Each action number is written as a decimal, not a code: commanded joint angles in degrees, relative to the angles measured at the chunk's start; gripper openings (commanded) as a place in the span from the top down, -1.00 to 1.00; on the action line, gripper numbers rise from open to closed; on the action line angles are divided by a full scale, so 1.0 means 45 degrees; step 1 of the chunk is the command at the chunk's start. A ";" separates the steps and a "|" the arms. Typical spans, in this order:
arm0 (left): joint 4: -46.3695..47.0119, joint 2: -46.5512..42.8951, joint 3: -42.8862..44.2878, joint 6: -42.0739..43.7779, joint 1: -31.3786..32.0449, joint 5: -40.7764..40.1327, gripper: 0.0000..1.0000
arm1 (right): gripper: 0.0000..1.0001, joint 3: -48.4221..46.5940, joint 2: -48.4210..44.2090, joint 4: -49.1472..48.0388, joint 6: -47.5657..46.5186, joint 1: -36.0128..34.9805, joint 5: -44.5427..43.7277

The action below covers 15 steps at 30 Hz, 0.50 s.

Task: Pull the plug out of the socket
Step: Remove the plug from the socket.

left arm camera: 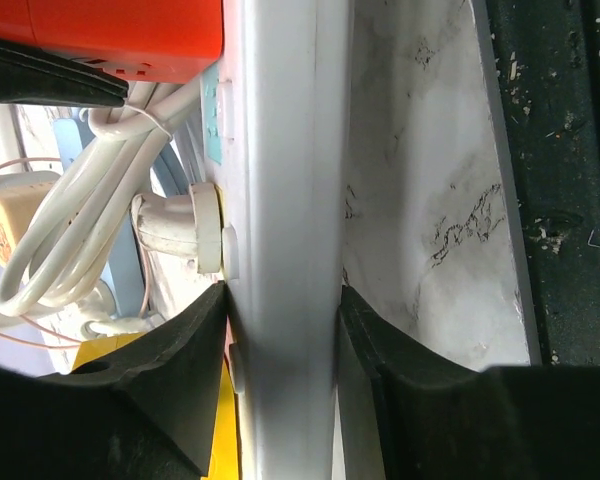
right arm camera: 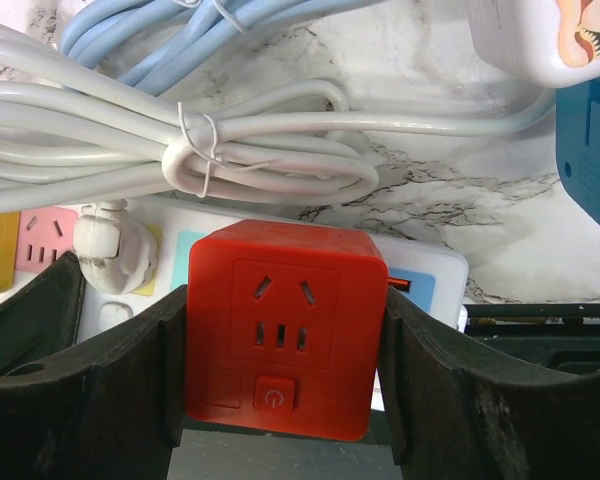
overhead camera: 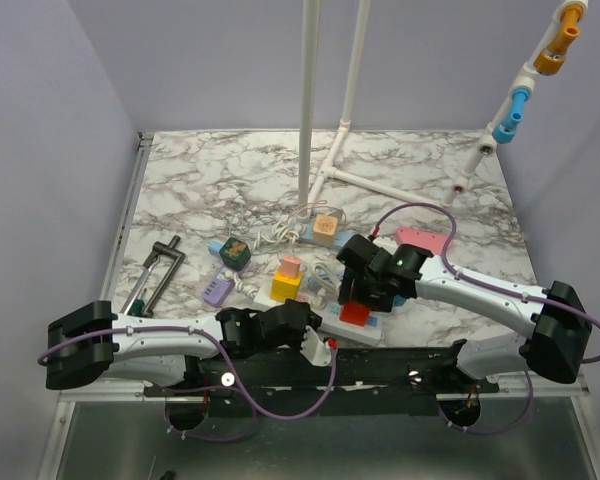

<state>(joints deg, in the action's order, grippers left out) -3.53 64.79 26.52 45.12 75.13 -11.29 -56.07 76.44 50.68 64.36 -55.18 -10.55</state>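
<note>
The red plug (right arm camera: 280, 290) is clamped between the fingers of the right gripper (right arm camera: 285, 335), which is closed onto its two sides. The strip (left arm camera: 280, 180) is pinched across its width by the left gripper (left arm camera: 283, 345). Grasping and bracing appear to be done. The plug looks seated in the strip just beyond the right fingers, so the pull itself is left.

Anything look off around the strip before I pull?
Nothing stands out. The red cube plug sits on the white power strip, held between the right fingers. The left fingers clamp the strip's sides, the white plug beside it looks seated, and the cords are tied in bundles.
</note>
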 commanded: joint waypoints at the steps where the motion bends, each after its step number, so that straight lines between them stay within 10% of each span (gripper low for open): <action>1: 0.0395 -0.0478 0.0170 -0.0554 -0.0217 -0.1098 0.51 | 0.37 -0.0462 -0.0347 -0.1207 -0.0600 -0.0357 0.1762; 8: 0.0910 -0.0711 -0.0488 0.1109 -0.0192 -0.0518 1.00 | 0.43 -0.1058 -0.0048 -0.0966 -0.1163 0.0018 0.1849; 15: 0.2382 -0.1680 -0.2003 0.3436 0.0000 0.0305 1.00 | 0.55 -0.1071 -0.0050 -0.1065 -0.1856 0.0843 0.2441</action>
<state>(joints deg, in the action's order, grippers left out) 3.42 59.83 20.25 52.99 75.13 -10.98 -57.21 77.25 50.54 61.36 -52.23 -6.63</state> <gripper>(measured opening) 0.417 0.696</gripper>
